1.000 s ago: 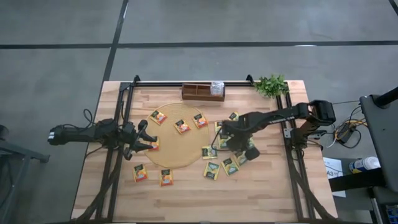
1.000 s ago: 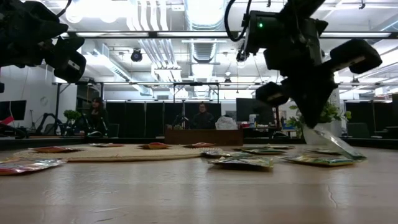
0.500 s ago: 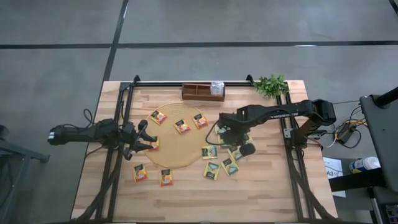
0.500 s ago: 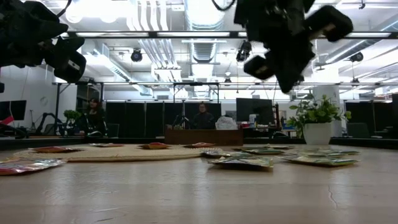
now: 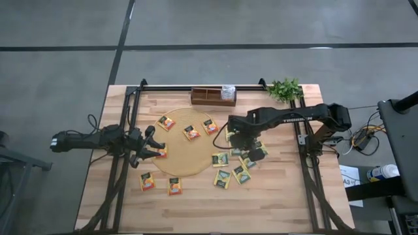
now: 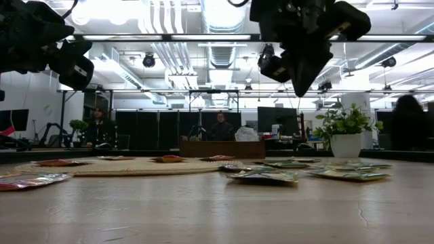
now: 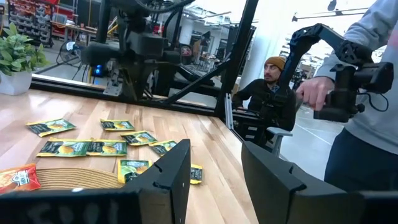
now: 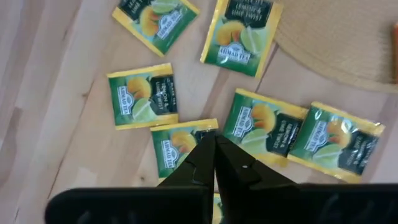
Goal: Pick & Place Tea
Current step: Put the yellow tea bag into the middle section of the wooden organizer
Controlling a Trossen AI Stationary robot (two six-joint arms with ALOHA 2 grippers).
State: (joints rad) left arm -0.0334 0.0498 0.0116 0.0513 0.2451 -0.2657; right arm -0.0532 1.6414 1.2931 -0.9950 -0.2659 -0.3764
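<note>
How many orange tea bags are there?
6 orange bags: three on the mat's far half, one at its edge by the left end effector, two on the table nearby. The right arm may hide more.

Six orange tea sachets are in sight on the table, with at least seven green-yellow tea sachets. One wooden tray, one round mat, one potted plant.

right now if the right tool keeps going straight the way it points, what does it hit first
Likely the green-yellow sachet directly past its shut tips: the right tool points down at the cluster of sachets beside the mat. Its height above them is unclear.
</note>
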